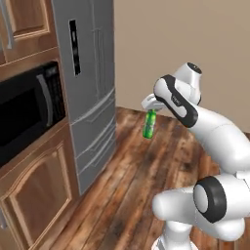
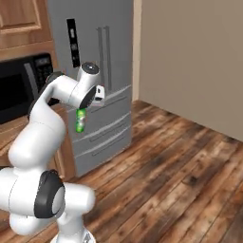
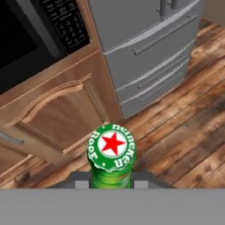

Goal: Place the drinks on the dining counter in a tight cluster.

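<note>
Green bottle (image 1: 149, 124): slim, glossy, translucent green body with a white label; round crimped cap printed with a red star on white inside a green ring of lettering. It is hanging upright in the air, well above the floor, directly below the gripper (image 1: 151, 110), whose two fingers are pressing closed on its neck. In the hand view the cap (image 3: 111, 147) is sitting just beyond the finger tips at the bottom.

Fridge (image 2: 102, 71): tall, matte grey metal, flat panels, vertical bar handles above and horizontal drawer pulls below, a narrow black strip on one door. It is standing beyond the bottle.

Microwave (image 1: 27, 110): black glass front with a keypad, built into the cabinets.

Cabinet door (image 3: 61, 116): warm brown wood with an arched raised panel, sitting under the microwave.

Floor (image 2: 180, 175): mottled brown wood planks, slightly glossy.
</note>
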Controlling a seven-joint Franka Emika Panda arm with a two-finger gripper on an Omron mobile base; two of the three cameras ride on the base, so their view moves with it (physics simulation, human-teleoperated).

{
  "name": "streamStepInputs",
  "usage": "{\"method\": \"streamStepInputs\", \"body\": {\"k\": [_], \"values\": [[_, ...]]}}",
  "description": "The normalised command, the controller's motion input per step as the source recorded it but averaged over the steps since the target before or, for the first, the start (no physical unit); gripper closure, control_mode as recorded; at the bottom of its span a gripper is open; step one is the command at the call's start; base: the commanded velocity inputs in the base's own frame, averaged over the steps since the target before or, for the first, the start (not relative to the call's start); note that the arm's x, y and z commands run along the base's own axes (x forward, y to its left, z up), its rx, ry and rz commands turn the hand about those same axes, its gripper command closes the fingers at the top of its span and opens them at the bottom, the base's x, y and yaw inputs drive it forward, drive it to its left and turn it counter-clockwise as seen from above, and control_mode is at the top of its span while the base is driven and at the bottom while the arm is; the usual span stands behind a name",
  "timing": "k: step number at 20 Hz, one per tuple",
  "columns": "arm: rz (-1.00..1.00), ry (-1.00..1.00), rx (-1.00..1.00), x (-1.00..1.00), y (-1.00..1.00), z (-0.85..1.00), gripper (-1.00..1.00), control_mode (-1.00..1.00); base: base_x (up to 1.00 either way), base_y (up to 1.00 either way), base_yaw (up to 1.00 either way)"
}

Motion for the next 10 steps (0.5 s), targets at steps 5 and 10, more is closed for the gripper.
{"method": "streamStepInputs", "body": {"k": [5,10], "values": [[0.0,0.0,0.0,0.0,0.0,0.0,1.0,1.0,-0.21,-0.25,-0.7],[0.0,0.0,0.0,0.0,0.0,0.0,1.0,1.0,-0.28,-0.2,-0.69]]}}
